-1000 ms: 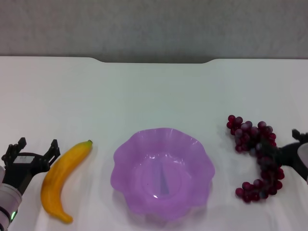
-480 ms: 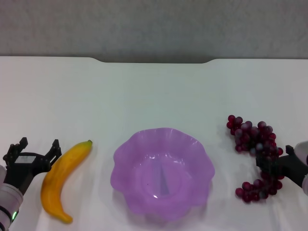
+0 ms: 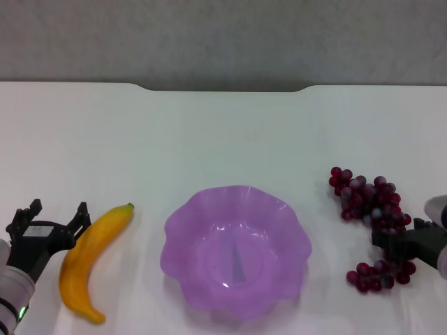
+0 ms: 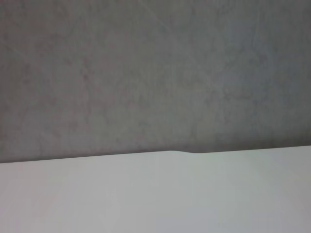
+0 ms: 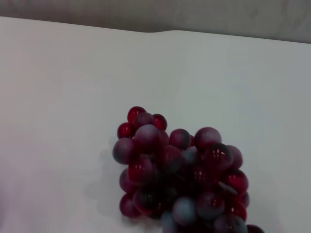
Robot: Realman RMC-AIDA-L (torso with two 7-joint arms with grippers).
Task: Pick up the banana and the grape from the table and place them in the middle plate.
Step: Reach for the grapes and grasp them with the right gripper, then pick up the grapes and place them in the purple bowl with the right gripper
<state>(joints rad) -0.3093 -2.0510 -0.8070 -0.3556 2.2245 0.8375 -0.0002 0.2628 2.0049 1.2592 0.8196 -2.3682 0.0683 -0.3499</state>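
The bunch of dark red-purple grapes (image 3: 370, 223), lying on the white bench (image 3: 223, 132) right of the translucent purple scalloped plate (image 3: 236, 250), is straddled by the right claw (image 3: 401, 244); whether its grip is closed cannot be told. Left of the plate, the curved yellow banana (image 3: 91, 257) is flanked by the left claw (image 3: 47, 225), spread open, seemingly readied for a grasp.
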